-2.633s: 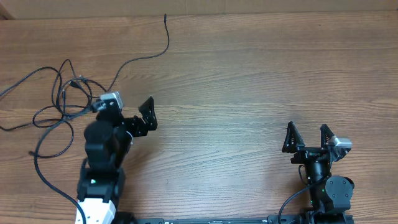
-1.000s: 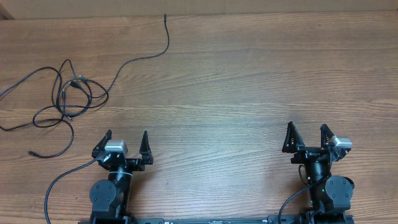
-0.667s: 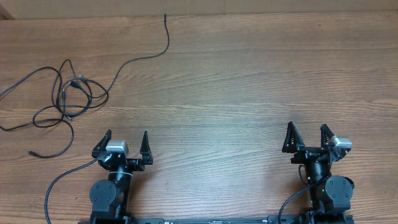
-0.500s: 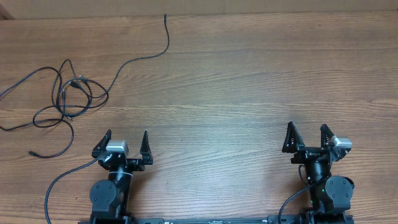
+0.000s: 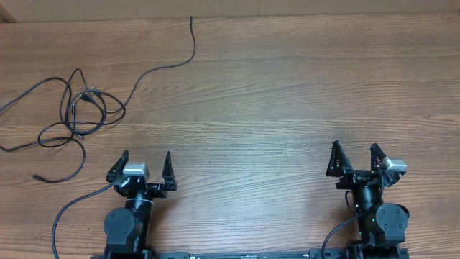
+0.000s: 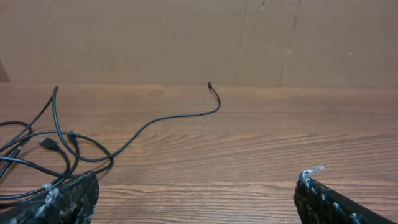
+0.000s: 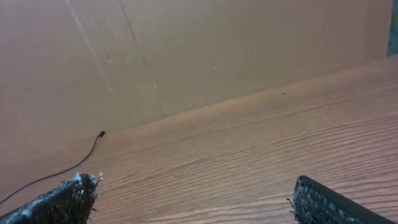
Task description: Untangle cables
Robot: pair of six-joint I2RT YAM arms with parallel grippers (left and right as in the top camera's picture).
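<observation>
Tangled black cables (image 5: 75,115) seen near table's (image 5: 287,108) left edge, apart from left gripper (image 5: 146,157), untouched. Left gripper and right gripper (image 5: 354,147) seen spread wide, empty.

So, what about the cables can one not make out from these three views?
- Overhead: the cables run off the left edge, so those ends are cut off. In the tangle, the strands are too thin to tell which lies on top.
- Left wrist: the tangle is cut by the left edge and partly hidden behind a finger of the left gripper.
- Right wrist: only one cable end shows; the rest runs off the left edge.
</observation>
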